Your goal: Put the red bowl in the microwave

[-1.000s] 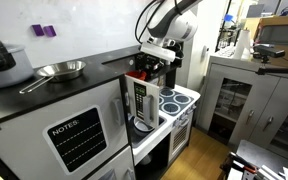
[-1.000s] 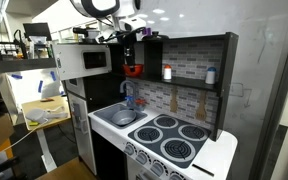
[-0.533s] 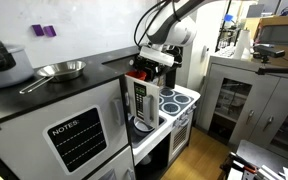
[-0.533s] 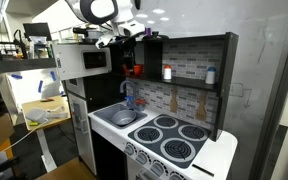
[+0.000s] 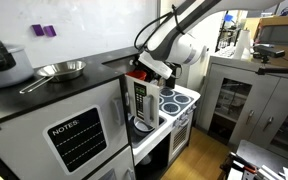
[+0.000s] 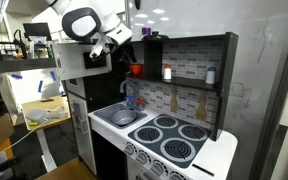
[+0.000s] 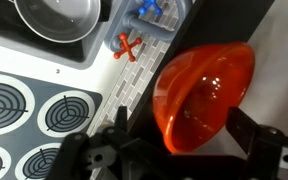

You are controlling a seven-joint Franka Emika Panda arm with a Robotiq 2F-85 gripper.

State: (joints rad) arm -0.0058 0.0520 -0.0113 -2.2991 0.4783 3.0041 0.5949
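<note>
Burners [image 7: 69, 112], steel sink [image 7: 54, 20] below red bowl [image 7: 204, 95]; fingers [image 7: 262, 140] spread.

support: white toy-kitchen counter [image 7: 34, 80], below jaws and off to one side | set into it: four burners [image 6: 174, 140], steel sink basin [image 7: 54, 20] | support: dark shelf [image 6: 189, 86], level with jaws | on it: red bowl [image 6: 135, 70] just ahead, between jaws; small bottle [image 6: 167, 72] and second bottle [image 6: 211, 75] farther along, well beyond jaws
</note>
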